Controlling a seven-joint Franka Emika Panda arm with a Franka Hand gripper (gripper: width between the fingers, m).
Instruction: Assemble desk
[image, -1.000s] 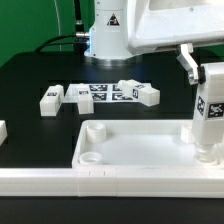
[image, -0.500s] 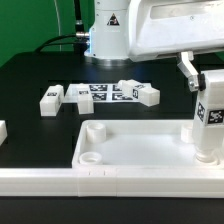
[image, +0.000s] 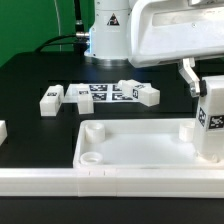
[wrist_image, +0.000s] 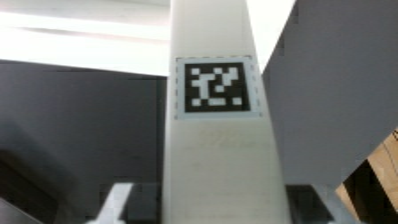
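Black-and-white square tag (wrist_image: 217, 85) on upright leg (wrist_image: 217, 160) between jaws

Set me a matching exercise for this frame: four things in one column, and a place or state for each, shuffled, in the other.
1. top
2. held leg
3. loose legs
4. gripper

A. lying on the black table behind the top
B. shut on a leg
C. upright on the top, at the exterior view's right
D. nearest the camera, three round sockets showing

Pairs: 1-D, 2-C, 3-A, 4-B
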